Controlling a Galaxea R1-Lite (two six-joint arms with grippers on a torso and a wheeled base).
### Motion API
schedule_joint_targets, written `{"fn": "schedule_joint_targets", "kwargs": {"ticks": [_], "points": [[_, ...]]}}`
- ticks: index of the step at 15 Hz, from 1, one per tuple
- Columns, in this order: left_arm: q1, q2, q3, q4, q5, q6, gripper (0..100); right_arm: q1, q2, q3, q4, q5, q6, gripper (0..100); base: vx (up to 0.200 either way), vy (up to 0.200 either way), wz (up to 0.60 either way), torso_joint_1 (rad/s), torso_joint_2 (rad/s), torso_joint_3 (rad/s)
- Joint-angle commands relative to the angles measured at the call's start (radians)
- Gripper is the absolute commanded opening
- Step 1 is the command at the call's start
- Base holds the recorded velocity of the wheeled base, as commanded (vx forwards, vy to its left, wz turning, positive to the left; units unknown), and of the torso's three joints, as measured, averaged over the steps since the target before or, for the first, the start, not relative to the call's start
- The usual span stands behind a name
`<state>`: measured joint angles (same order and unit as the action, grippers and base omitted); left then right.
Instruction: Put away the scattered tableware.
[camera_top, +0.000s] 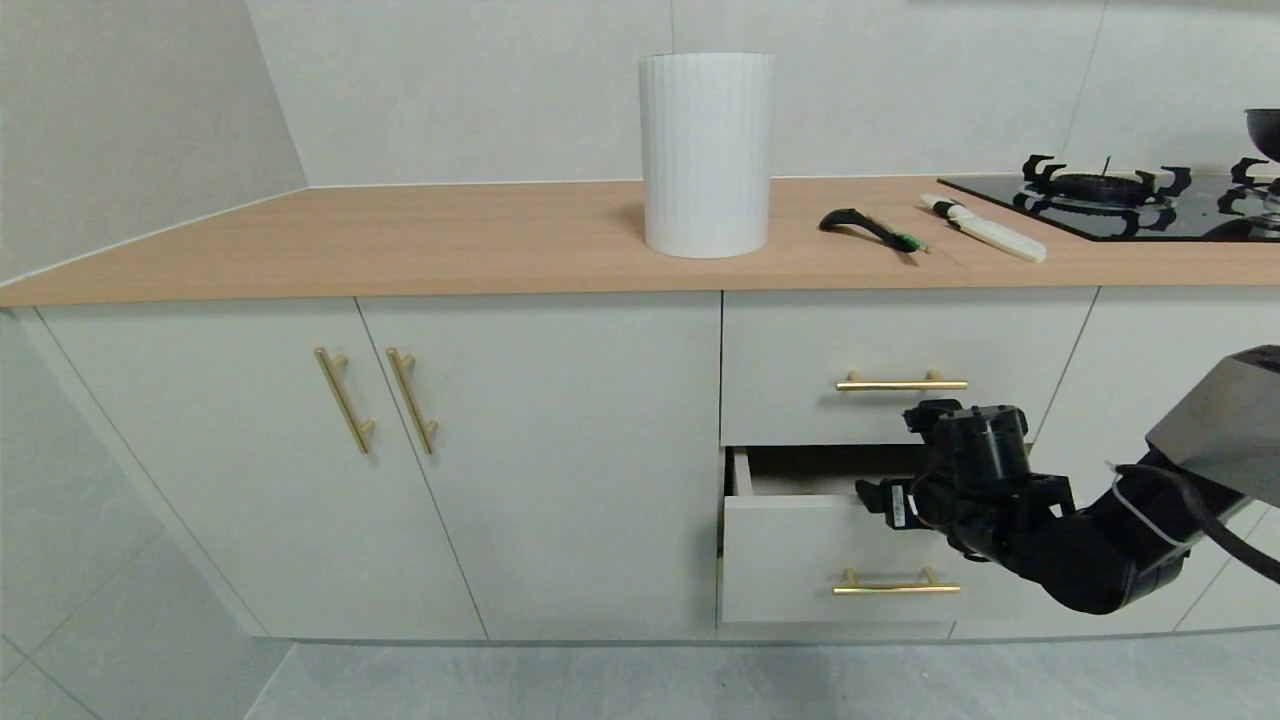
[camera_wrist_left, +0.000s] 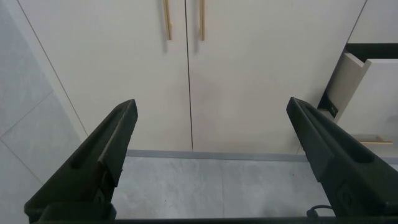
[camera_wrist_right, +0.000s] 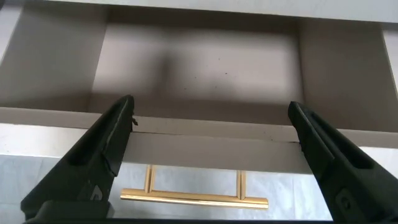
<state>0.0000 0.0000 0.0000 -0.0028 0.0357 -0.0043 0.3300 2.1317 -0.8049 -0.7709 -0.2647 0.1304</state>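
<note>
The left claw (camera_wrist_left: 210, 106) hangs wide open down by the cabinet doors (camera_wrist_left: 112, 74), holding nothing. Up on the wood-grain counter (camera_top: 400, 240) there's a tall ribbed white canister (camera_top: 706, 155), then a curved black utensil (camera_top: 872, 228) and a long white knife (camera_top: 985, 228) lying flat near it. Both look light, stiff and smooth, probably slippery, so I'd pinch mid-handle. The right claw (camera_wrist_right: 210, 109) gapes wide and empty over the open drawer (camera_wrist_right: 199, 68).

Black arm (camera_top: 1090, 560), black right claw (camera_wrist_right: 210, 107), white tie (camera_top: 1138, 513)
</note>
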Motion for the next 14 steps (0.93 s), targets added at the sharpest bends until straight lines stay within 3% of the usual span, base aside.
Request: {"fn": "schedule_joint_targets", "kwargs": {"ticks": [1,7,14], "points": [[0.000,0.000,0.000,0.000,0.000,0.000,100,0.000,-0.001,0.003,0.007,0.001,-0.002,100,0.000,0.000,0.00,0.000,0.00,0.000],[0.000,0.000,0.000,0.000,0.001,0.000,100,0.001,-0.033,0.016,0.061,0.004,-0.005,100,0.000,0.000,0.00,0.000,0.00,0.000],[0.000,0.000,0.000,0.000,0.000,0.000,100,0.024,-0.145,0.033,0.259,0.045,-0.008,100,0.000,0.000,0.00,0.000,0.00,0.000]]}}
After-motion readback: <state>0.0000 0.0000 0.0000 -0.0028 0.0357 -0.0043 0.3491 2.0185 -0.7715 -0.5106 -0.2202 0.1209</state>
